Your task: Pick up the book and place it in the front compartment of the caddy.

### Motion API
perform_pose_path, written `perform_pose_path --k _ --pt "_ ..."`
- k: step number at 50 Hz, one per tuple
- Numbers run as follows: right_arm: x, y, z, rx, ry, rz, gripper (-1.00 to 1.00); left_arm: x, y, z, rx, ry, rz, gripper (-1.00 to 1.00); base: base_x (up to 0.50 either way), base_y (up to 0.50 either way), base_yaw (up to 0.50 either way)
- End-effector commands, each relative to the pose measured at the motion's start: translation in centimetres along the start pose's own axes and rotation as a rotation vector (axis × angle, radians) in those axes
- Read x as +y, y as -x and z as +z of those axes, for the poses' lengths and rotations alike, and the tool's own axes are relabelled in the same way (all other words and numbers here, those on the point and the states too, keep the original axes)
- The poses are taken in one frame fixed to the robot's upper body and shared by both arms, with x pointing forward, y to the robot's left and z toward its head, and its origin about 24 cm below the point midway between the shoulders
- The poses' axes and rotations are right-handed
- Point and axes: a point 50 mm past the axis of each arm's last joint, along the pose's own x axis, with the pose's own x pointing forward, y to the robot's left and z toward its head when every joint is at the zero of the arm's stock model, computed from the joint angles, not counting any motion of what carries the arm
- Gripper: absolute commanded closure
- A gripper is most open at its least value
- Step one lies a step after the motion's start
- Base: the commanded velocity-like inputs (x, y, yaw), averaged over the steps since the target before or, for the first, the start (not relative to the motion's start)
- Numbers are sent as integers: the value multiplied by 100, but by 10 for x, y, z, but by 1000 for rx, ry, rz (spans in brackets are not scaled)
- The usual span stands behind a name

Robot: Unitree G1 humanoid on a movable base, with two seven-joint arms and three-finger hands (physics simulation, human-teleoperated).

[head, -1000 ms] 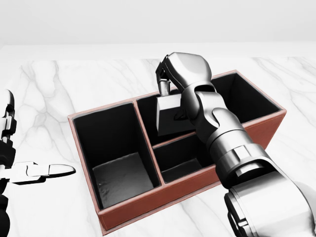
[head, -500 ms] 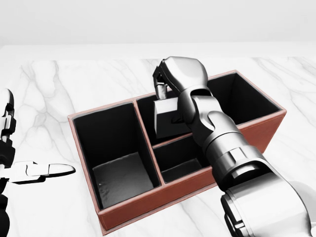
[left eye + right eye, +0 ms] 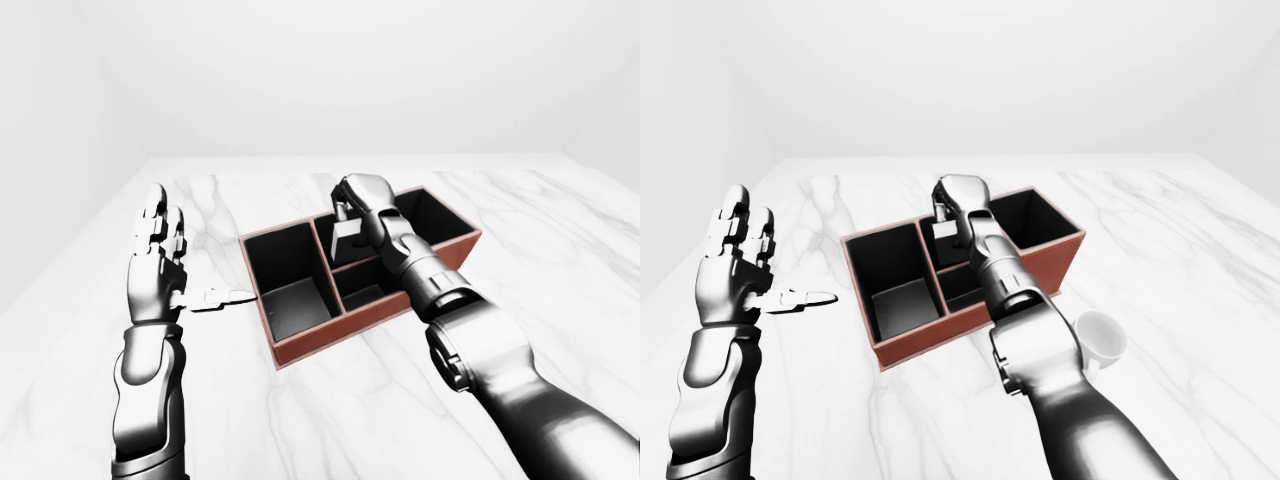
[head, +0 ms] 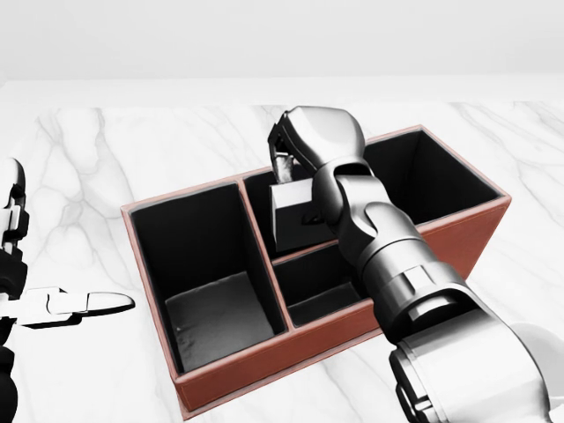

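One hand, the right hand (image 4: pixel 295 163), is closed on the grey book (image 4: pixel 293 216), which hangs upright under it over a middle part of the red caddy (image 4: pixel 291 357) on the bench (image 4: pixel 88 176), while the left hand (image 3: pixel 157 262) waits wide open far off.

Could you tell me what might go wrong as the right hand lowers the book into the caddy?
The book hangs upright in the right hand over the caddy's inner divider, so it could catch there or drop into the wrong compartment. The white cup beside the right arm could be knocked on withdrawal.
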Motion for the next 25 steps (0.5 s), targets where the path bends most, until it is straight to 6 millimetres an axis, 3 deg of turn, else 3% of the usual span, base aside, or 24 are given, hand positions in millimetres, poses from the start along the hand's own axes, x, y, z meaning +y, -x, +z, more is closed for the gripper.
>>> perform_pose_path --k 1,25 --pt "-6 -2 4 -17 20 -41 100 0 0 1 -4 -1 1 -100 0 0 0" --pt "1 1 4 -16 33 -29 100 0 0 0 2 -2 2 -100 0 0 0"
